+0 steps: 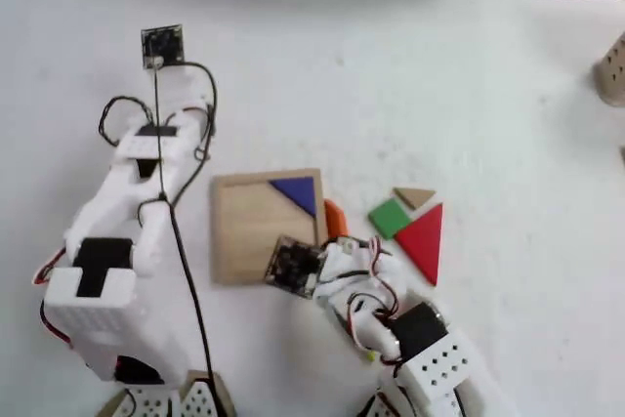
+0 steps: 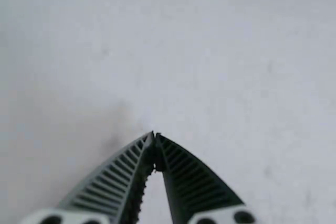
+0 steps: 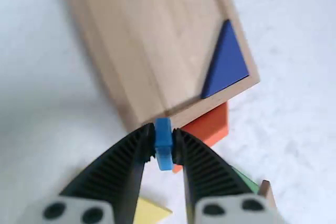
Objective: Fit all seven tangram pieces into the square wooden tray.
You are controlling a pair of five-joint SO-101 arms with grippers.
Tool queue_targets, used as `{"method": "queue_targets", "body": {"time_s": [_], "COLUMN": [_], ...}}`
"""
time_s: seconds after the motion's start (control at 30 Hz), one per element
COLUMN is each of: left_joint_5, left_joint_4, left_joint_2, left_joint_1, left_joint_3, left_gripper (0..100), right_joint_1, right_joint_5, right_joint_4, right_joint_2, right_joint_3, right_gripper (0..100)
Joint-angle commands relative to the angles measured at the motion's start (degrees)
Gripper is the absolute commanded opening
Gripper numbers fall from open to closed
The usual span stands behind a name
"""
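1. Tray (image 1: pixel 252 233): square, wooden, flat on the table (image 1: pixel 469 95) between the 2 arms. Holds 1 of 7 pieces.
2. Blue triangle (image 1: pixel 299 192): seated in the tray corner nearest the loose pieces, flush to 2 rims.
3. Light-blue piece (image 3: pixel 163 142): pinched on edge in the right gripper (image 3: pixel 163 132), fingers closed tight on its faces. Hangs just outside the tray rim, above the orange piece (image 3: pixel 211 126). Shape not readable edge-on.
4. Orange piece: on the table just beside the tray's outer edge, by the blue triangle's corner.
5. Green square (image 1: pixel 390 218), tan triangle (image 1: pixel 414 196), red triangle (image 1: pixel 425 239): clustered on the table past the orange piece, edges close or touching.
6. Yellow piece (image 3: pixel 149 213): on the table beneath the right gripper's body.
7. Left gripper (image 2: pixel 155 137): fingers fully closed on nothing, over bare table, well apart from the tray.

Hazards, as judged:
- Piece held upright; likely to land standing or tip onto the rim unless laid flat.
- Narrow grip on a thin slab; rotation or slip probable on contact with the rim.
- Fingers close to the tray edge; a low pass could shove the tray or nudge the orange piece.
- Release against the blue triangle could lift it from its corner.
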Motion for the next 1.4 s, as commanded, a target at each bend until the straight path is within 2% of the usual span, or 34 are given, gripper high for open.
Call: {"method": "queue_targets", "body": {"time_s": [0.0, 0.13, 0.23, 0.5, 0.73, 0.8, 0.97, 1.2, 1.37], "left_joint_5": [-0.18, -0.18, -0.18, -0.18, -0.18, -0.26, -0.44, -0.26, -0.09], "left_joint_4": [0.26, 0.26, 0.26, 0.26, 0.26, 0.26, 0.26, 0.26, 0.44], "left_joint_2": [-0.66, -0.66, -0.66, -0.66, -0.66, -0.66, -0.66, -0.66, -0.66], "left_joint_1": [-1.63, -1.71, -1.71, -1.71, -1.71, -1.54, -1.45, -1.89, -4.09], "left_joint_3": [-3.78, -3.69, -3.60, -3.60, -3.78, -3.78, -3.78, -3.69, -4.40], "left_gripper": [2, 2, 2, 2, 2, 2, 2, 2, 2], "right_joint_1": [-1.54, -8.84, -12.26, -13.23, -13.49, -13.41, -12.88, -11.21, -3.82], "right_joint_5": [-2.99, -2.99, -3.08, -3.52, -3.43, -3.52, -3.52, -3.78, -13.54], "right_joint_4": [-1.19, -1.19, -1.54, -2.24, -6.99, -6.90, -6.11, 4.09, 7.43], "right_joint_2": [-0.13, 3.03, 13.67, 51.03, 70.90, 74.51, 76.79, 67.65, 56.40], "right_joint_3": [-5.98, -10.46, -16.70, -42.02, -51.34, -52.66, -53.63, -53.54, -53.27], "right_gripper": [1.9, 1.9, 1.9, 1.9, 2.9, 8.1, 22.1, 22.5, 22.5]}}
